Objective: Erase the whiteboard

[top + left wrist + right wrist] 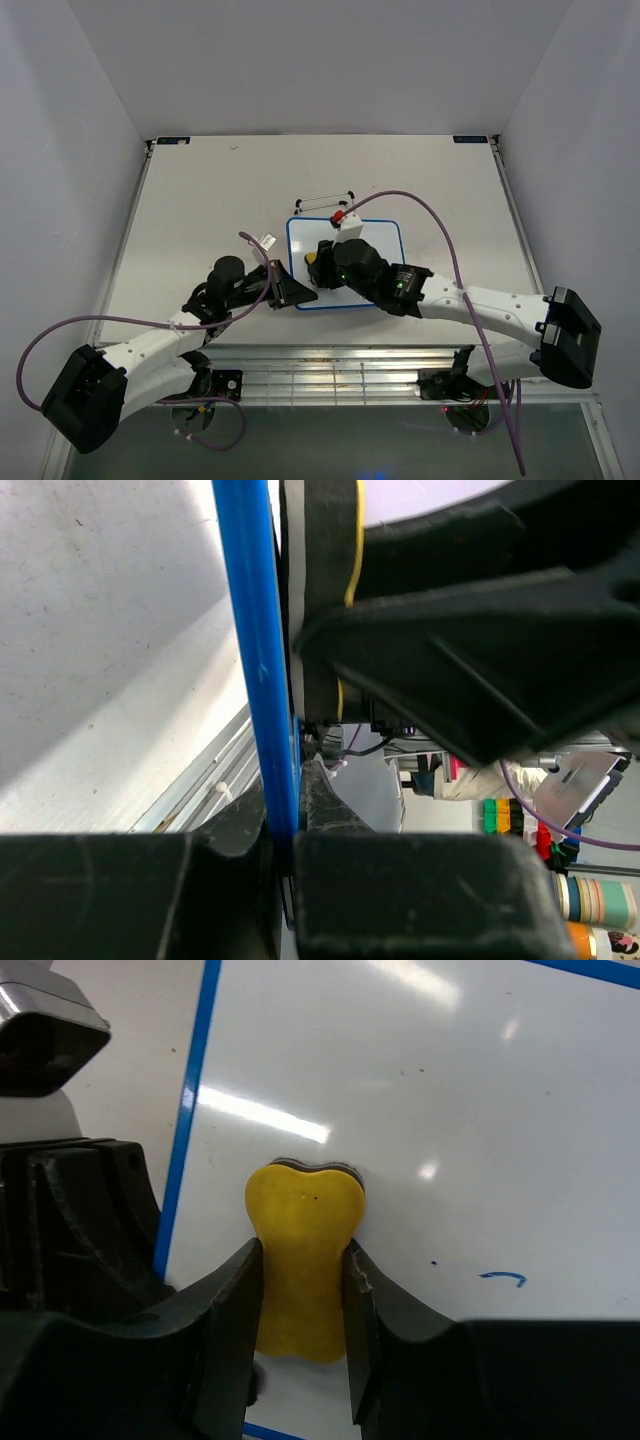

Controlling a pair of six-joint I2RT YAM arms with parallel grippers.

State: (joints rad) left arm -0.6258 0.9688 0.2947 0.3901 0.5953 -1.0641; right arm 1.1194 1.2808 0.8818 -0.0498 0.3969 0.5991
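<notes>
Above table, whiteboard long axis L-R; L hand grips it, R hand eraser.

- The whiteboard is a small rectangle with a white face and a thin blue frame with rounded corners.
- It is held face up above the tabletop, near its middle, somewhat closer to the near edge.
- Its face is partly clean, still bearing a few pen strokes and a few tiny dark specks.

Whiteboard edge in left end effector
</notes>
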